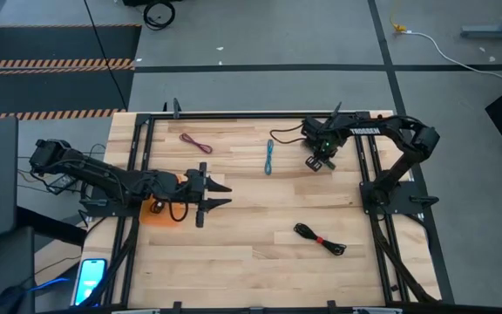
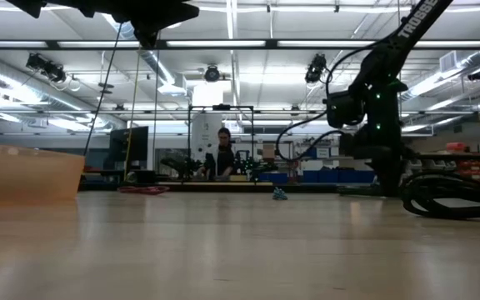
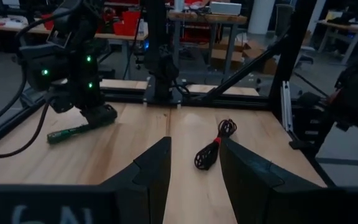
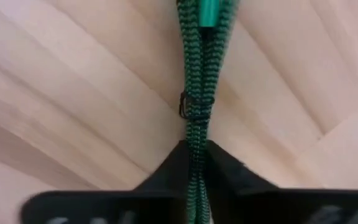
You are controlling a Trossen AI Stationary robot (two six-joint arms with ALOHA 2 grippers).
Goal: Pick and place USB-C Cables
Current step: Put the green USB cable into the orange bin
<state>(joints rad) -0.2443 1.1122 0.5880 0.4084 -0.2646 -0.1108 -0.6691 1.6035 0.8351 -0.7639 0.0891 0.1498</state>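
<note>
The right gripper (image 4: 194,163) is down on the table at the far right side. Its two dark fingers are pinched tight on the green cable (image 4: 196,81). The green cable runs straight out from between the fingers and lies flat on the wood. A thin dark tie wraps around its middle, just past the fingertips.

From above, the right gripper (image 1: 319,162) sits over that cable, so little of it shows there. Just to the left of it lies the teal-blue cable (image 1: 269,157), a short straight bundle. Farther left, near the far edge, lies the maroon cable (image 1: 196,142). On the near right part of the table lies a black cable with a red tie (image 1: 320,239), well apart from the right gripper.

The left gripper (image 1: 213,196) waits over the left side of the table, well above the wood. Its fingers (image 3: 152,171) are partly open and hold nothing. An orange thing (image 1: 158,212) lies under the left arm; what it is cannot be told.

The wooden table (image 1: 260,262) has a dark metal frame around it. A person (image 2: 222,155) stands far back in the room.
</note>
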